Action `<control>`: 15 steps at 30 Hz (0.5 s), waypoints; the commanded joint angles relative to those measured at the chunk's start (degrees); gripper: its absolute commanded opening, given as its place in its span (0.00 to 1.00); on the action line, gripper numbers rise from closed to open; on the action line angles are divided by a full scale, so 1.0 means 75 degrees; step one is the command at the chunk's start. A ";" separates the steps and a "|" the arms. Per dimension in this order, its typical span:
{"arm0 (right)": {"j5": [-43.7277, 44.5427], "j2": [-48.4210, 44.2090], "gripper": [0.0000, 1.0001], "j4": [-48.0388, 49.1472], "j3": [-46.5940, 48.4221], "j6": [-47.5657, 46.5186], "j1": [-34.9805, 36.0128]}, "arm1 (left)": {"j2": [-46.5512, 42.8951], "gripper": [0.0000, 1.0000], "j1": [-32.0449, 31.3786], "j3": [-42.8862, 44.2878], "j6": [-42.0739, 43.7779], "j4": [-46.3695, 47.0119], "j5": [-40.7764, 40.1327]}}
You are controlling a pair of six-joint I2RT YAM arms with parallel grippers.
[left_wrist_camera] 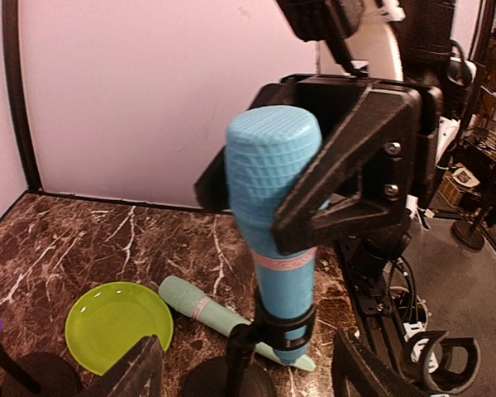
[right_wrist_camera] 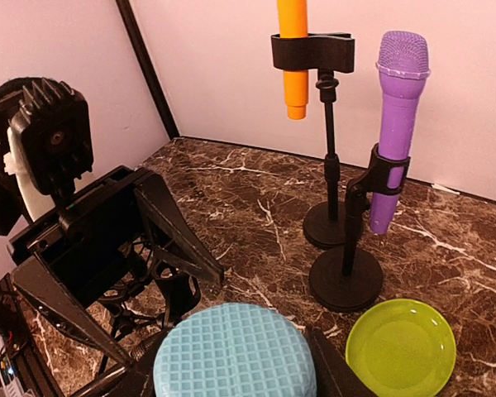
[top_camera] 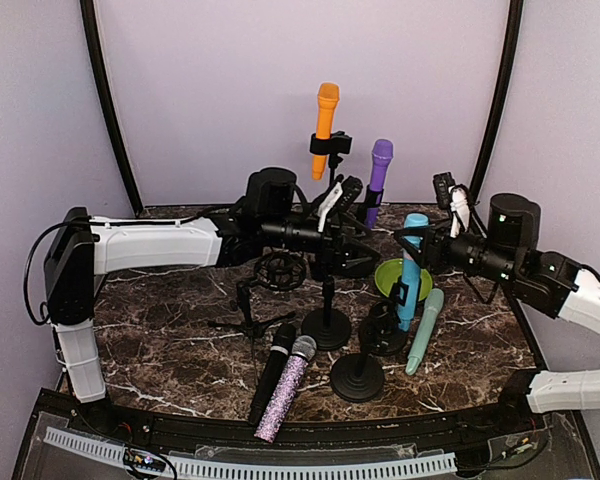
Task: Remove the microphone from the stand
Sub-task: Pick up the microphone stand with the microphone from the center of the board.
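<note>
Filling the overhead view, the dark veined marble surface (top_camera: pixel 180 330) carries a crowd of stands. The white left arm (top_camera: pixel 150 245) reaches in from 9 o'clock and the white right arm (top_camera: pixel 540 275) from 3 o'clock.

The light-blue microphone with a waffle-textured head (left_wrist_camera: pixel 281 281) stands upright at about 3 o'clock from the surface's middle. Its lower handle is seated in the black stand clip (left_wrist_camera: pixel 285 327).

The right gripper (left_wrist_camera: pixel 248 207) has its jaws hugging both sides of the head; no gap shows, so I judge them to be pinching it. The left gripper (left_wrist_camera: pixel 248 356) is raised near the microphone's head with its jaws spread and nothing between them.

A lime-green round plate (top_camera: pixel 390 272) sits at the microphone's 10 o'clock. A mint-green microphone lying flat (top_camera: pixel 425 330) is at its 5 o'clock.

The main risk I see is that the clip will not let go. With the stand unbraced, a pull could lift or tip the whole stand into the neighbouring bases or the plate. The rounded head is a poor hold, so a hard tug could make the jaws slide off. The two grippers sit close together, and a sideways move could make them collide.
</note>
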 commanded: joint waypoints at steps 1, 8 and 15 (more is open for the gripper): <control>-0.2525 0.0013 0.09 0.1151 0.0526 -0.1223 -0.0749 | 0.0085 0.72 0.0028 0.0510 0.0284 -0.0261 0.1475; -0.4602 0.0618 0.08 0.1847 0.0641 -0.1419 -0.1417 | 0.0461 0.72 0.0020 0.0701 0.0632 -0.0525 0.1861; -0.5759 0.0919 0.08 0.2249 0.0904 -0.1303 -0.1624 | 0.0744 0.72 0.0004 0.0827 0.0990 -0.1062 0.1701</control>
